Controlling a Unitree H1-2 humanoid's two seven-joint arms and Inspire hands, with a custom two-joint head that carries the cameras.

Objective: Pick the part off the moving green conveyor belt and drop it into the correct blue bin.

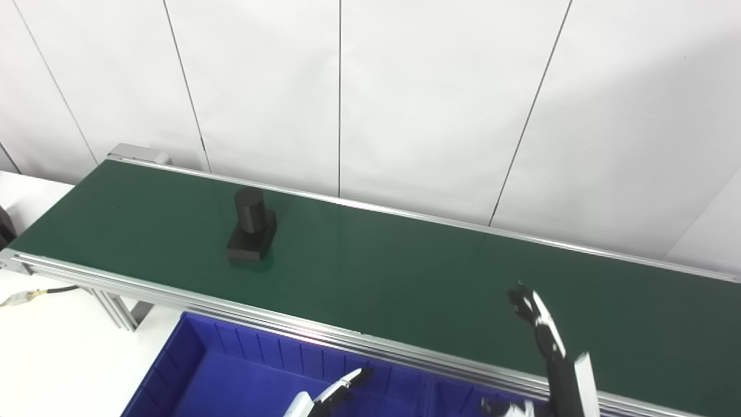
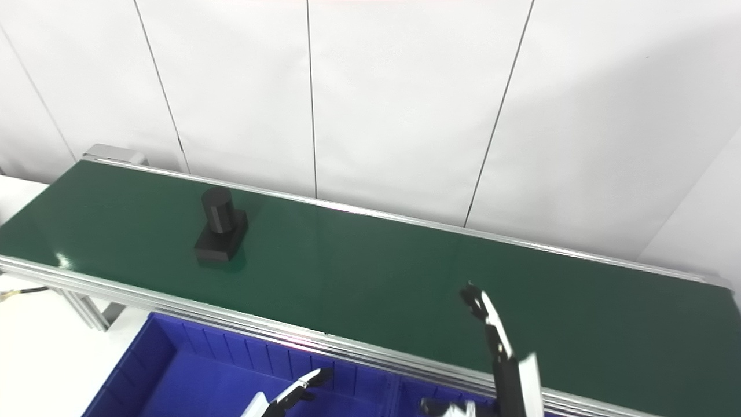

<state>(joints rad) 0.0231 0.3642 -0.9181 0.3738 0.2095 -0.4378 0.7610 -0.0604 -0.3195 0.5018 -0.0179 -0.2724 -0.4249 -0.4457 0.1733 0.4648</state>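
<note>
From the left eye view, the black part (image 1: 251, 227), a cylinder standing on a square base, rides upright on the green conveyor belt (image 1: 405, 278) toward its left end, while the right hand (image 1: 535, 317) is parked over the belt well to the right with fingers spread and nothing in it, I'd guess to meet the part as it comes along. In the right eye view only a fingertip of the left hand (image 2: 295, 394) pokes in over the blue bin (image 2: 173, 359), so can't tell if it's open or closed, it's probably just idling by the drop spot

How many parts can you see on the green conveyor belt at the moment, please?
1: the black part stands on the green conveyor belt toward its left end. None appear hidden.
</note>
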